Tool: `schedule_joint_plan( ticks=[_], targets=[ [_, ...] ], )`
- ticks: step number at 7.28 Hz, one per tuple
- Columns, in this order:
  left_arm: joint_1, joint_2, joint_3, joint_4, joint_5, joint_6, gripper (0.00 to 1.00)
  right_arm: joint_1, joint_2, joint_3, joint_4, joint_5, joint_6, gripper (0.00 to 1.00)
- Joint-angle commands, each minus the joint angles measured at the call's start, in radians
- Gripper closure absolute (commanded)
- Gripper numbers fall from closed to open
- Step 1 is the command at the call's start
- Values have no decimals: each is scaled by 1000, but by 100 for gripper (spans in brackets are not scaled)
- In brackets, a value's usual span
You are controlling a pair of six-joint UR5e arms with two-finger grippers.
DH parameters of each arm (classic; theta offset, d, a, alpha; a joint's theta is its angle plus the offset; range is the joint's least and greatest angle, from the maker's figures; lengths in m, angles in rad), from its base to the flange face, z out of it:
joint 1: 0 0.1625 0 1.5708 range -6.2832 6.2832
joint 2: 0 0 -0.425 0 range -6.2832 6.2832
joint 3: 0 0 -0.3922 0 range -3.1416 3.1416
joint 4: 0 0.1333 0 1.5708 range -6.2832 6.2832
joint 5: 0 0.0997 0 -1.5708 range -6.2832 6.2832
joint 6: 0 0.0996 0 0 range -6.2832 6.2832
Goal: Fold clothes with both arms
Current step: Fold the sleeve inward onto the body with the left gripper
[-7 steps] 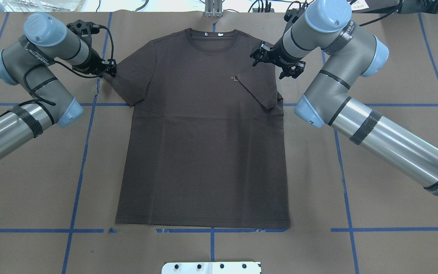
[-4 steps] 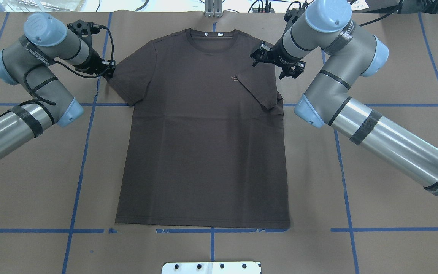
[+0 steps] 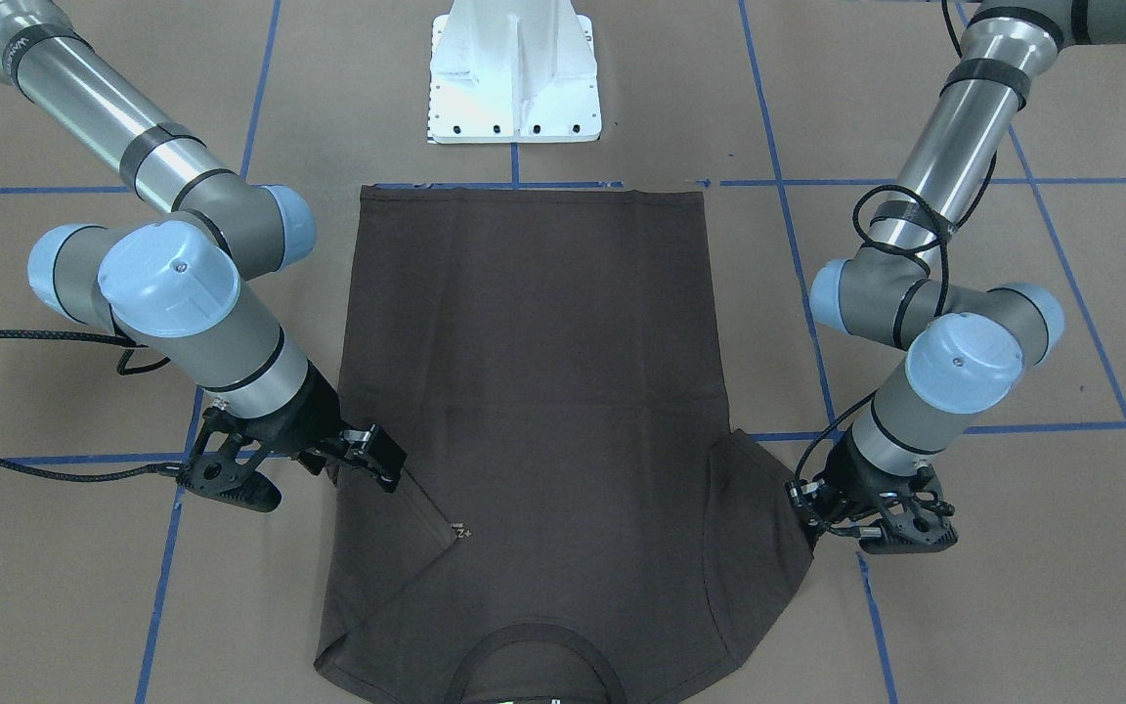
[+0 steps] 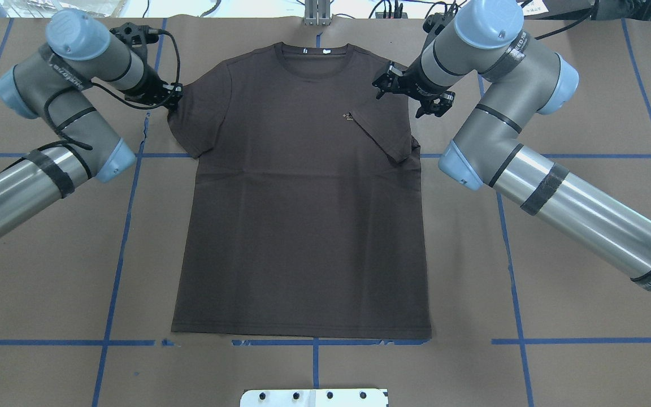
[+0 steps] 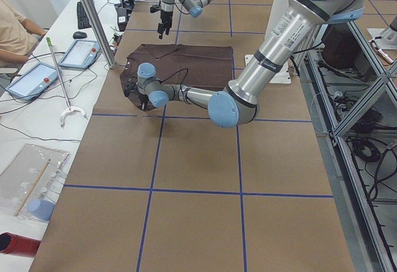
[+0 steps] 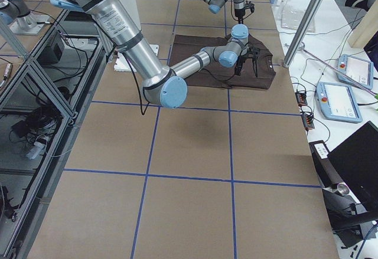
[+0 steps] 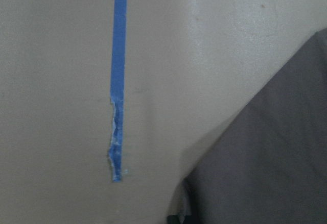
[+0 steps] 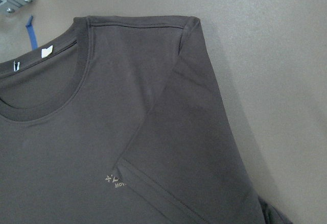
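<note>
The dark brown-grey T-shirt lies flat, collar at the far edge, white neck tags showing. Its right sleeve is folded inward beside the pale chest logo. My right gripper hovers open and empty over that shoulder; its wrist view shows the folded sleeve below. My left gripper sits at the outer edge of the left sleeve and seems shut on it. In the front view it touches the sleeve edge. The left wrist view shows cloth close by.
The white pedestal base stands at the hem side of the shirt. Blue tape lines cross the brown table cover. A metal post stands behind the collar. Tablets and a seated person are past the far edge.
My left gripper has moved right and toward the far edge, and the left sleeve's outer edge has shifted inward with it. The right arm has not moved.
</note>
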Motion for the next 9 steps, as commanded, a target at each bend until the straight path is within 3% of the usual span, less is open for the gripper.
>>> schedule_joint_plan(
  ticks=[1, 3, 5, 6, 7, 8, 9],
  targets=[
    [39, -86, -20, 26, -48, -144, 100, 5, -11, 12, 0, 5, -5, 0],
    [114, -169, -8, 32, -38, -296, 100, 9, -29, 32, 0, 10, -6, 0],
    [125, -187, 46, 19, -9, -309, 100, 9, -39, 32, 0, 10, -8, 0],
    [125, -215, 83, 14, 25, -318, 95, 7, -39, 32, 0, 10, -6, 0],
    [127, -223, 77, 10, 24, -325, 42, 7, -40, 34, 0, 10, -2, 0],
    [131, -214, 15, 8, 18, -383, 35, 1, -54, 69, 0, 8, 17, 0],
    [140, -156, -88, 9, 16, -414, 35, -45, -139, 186, 0, 8, 49, 0]
  ],
)
